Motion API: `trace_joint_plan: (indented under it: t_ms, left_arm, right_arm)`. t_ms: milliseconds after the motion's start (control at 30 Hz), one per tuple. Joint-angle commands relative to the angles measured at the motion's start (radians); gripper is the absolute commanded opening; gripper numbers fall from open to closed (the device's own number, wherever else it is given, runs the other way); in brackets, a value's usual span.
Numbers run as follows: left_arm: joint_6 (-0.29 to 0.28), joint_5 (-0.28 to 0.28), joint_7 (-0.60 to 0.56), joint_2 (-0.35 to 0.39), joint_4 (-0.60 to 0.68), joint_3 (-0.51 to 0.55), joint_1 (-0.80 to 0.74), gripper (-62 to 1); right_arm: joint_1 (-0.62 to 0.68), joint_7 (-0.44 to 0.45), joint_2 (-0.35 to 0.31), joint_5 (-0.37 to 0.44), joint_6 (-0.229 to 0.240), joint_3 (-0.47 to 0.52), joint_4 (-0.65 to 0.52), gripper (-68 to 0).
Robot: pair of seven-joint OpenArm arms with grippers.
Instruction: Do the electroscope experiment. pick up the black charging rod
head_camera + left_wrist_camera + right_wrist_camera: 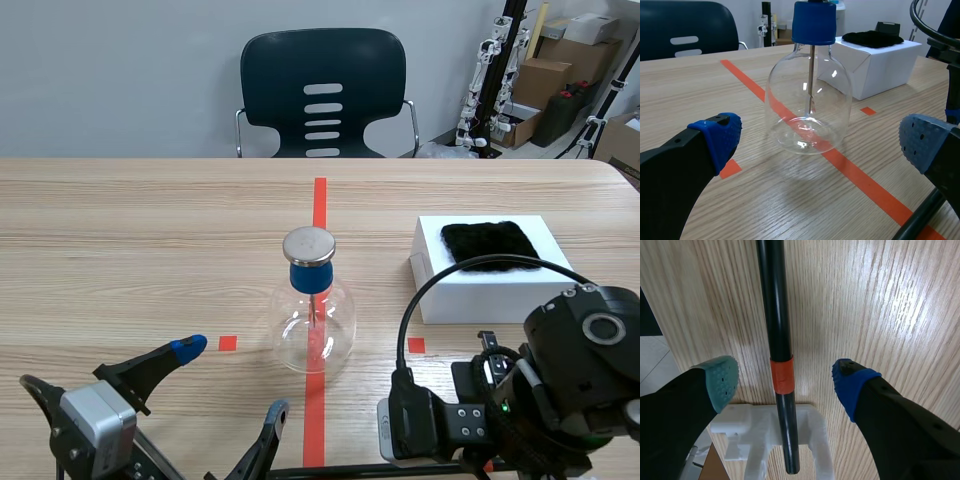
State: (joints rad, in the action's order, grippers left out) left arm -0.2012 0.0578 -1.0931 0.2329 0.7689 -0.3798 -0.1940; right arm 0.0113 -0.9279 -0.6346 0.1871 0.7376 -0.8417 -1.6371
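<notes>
Close the part-open right gripper (pixel 787 382) squarely on the slim black charging rod with an orange-red band (pixel 774 305), lying centred beneath it in a white plastic cradle (pixel 740 432) at the wooden table's (pixel 150 230) near edge, gripping it beside the band.

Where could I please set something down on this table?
Bare table lies left of the flask and beyond it toward the chair. Crowded along the near edge: left end effector, right end effector, black rod.

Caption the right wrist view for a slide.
Right gripper open astride the black charging rod, which rests on a white holder on the wooden table.
</notes>
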Motion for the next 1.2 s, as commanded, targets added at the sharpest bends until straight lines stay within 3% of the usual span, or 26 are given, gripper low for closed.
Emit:
trace_joint_plan:
  t_ms: [0, 267, 633, 1167]
  left_arm:
    - [0.001, 0.013, -0.017, -0.003, 0.014, -0.004, 0.014, 1.4]
    - [0.005, 0.017, -0.010, -0.002, 0.014, -0.013, 0.043, 1.4]
    - [0.006, 0.014, -0.010, -0.002, 0.014, -0.013, 0.042, 1.4]
    - [0.005, 0.014, -0.009, -0.002, 0.014, -0.013, 0.042, 1.4]
  right_arm:
    - [-0.013, -0.009, -0.005, 0.001, 0.008, 0.009, -0.013, -31.8]
    - [-0.013, -0.009, -0.005, 0.001, 0.008, 0.009, -0.013, -42.7]
    - [-0.013, -0.009, -0.005, 0.001, 0.008, 0.009, -0.013, -65.0]
    - [-0.013, -0.008, -0.008, 0.000, 0.008, 0.010, -0.013, -65.6]
